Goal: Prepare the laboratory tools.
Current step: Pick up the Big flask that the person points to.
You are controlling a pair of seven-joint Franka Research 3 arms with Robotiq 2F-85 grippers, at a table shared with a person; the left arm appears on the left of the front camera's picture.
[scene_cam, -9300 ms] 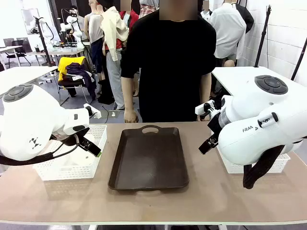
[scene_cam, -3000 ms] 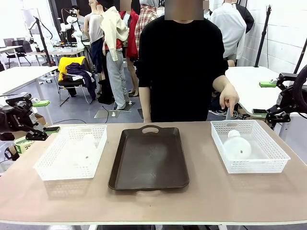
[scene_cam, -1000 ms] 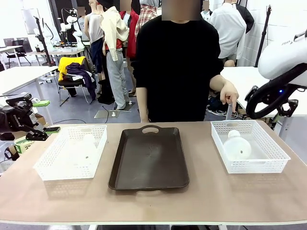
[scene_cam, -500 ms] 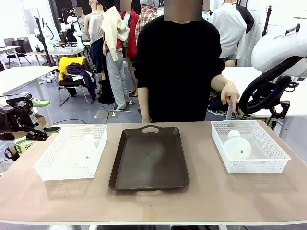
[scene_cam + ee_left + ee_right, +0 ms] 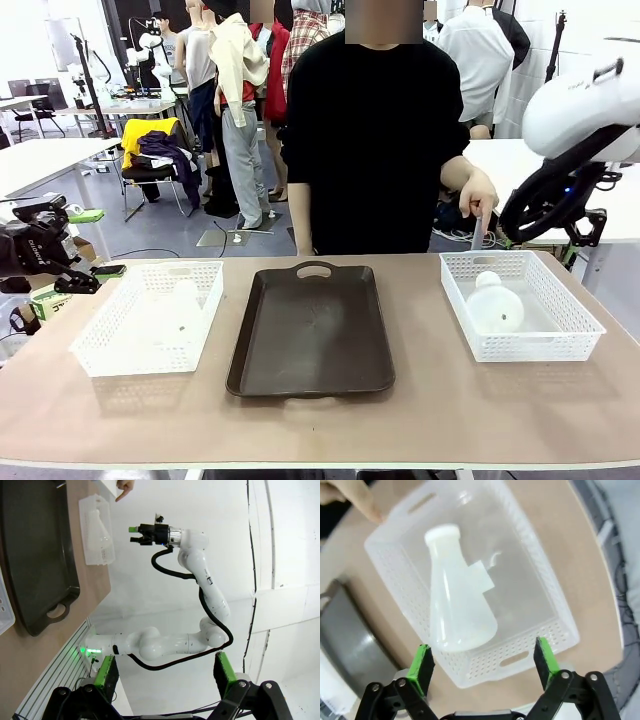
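Observation:
One frosted-white conical flask (image 5: 495, 305) lies on its side in the right white mesh basket (image 5: 560, 345). Another flask (image 5: 178, 305) lies in the left mesh basket (image 5: 100, 362). In the right wrist view my right gripper (image 5: 482, 662) hovers open above the right basket, and its flask (image 5: 457, 610) lies between the green pads (image 5: 422, 662) far below. My left gripper (image 5: 95, 242) stands open off the table's left edge, apart from the left basket. The person's hand (image 5: 478, 200) points a finger down at the right basket's far rim.
A dark brown tray (image 5: 312, 330) lies bare in the table's middle between the baskets. The person stands at the far edge behind it. The white right arm (image 5: 580, 110) hangs high at the right with a black cable loop (image 5: 545, 205).
The right arm has swung in high over the right basket and shifted slightly in the last second. The left gripper has risen away from the left basket and the person's hand has reached out to point; the flasks have stayed put.

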